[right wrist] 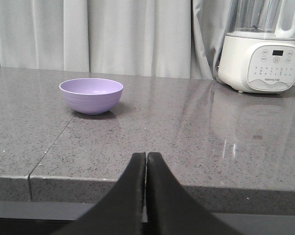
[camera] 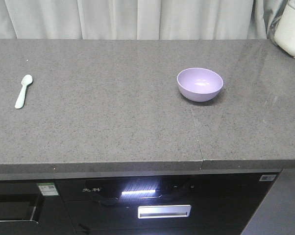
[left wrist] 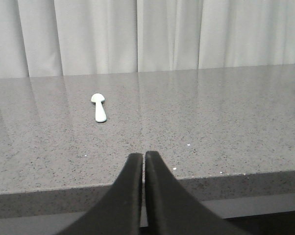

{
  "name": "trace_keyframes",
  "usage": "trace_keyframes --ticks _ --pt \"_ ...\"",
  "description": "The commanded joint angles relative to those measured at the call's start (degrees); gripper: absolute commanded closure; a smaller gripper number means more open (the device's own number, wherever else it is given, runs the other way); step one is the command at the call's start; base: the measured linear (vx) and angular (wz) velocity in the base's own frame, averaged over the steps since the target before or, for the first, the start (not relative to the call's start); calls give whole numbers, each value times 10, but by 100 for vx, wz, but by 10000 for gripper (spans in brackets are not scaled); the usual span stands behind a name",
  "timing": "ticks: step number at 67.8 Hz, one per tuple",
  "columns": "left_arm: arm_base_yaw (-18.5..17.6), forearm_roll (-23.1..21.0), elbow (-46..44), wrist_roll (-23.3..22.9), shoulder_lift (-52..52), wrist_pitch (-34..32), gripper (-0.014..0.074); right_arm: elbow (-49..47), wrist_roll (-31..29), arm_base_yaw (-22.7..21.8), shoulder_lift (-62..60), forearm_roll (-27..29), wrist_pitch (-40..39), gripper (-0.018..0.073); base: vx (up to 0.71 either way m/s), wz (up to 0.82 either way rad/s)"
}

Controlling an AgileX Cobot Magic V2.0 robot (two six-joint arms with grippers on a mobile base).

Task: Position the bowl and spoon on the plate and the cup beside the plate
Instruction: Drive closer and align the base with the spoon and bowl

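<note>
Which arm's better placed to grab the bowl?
Right. The bowl sits fully in the right wrist view, ahead and slightly left of the shut right tool. From the left wrist view it is only a sliver at the far right edge; the left tool has the spoon ahead instead.

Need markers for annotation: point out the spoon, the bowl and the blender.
spoon [camera: 23,93], front view, middle of its handle.
bowl [camera: 200,83], front view, its inside.
blender [right wrist: 259,68], right wrist view, white base's control panel.

Soft even light; faint shadow beneath bowl [right wrist: 91,95]; countertop [right wrist: 226,142] sheen.
</note>
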Motion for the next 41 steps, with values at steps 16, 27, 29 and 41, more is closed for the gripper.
trace_keyframes --ticks 16,27,29,41 --pt "-3 -1 -15 -3 -4 -44 603 0 -3 -4 -8 -2 -46 563 6 -2" --pt "-3 -1 -15 -3 -4 -44 603 0 -3 -4 -8 -2 -46 563 6 -1" --pt "-3 -1 -15 -3 -4 -44 603 0 -3 -4 -8 -2 -46 563 6 -1" --pt "-3 -1 -15 -3 -4 -44 603 0 -3 -4 -8 -2 -46 563 6 -1"
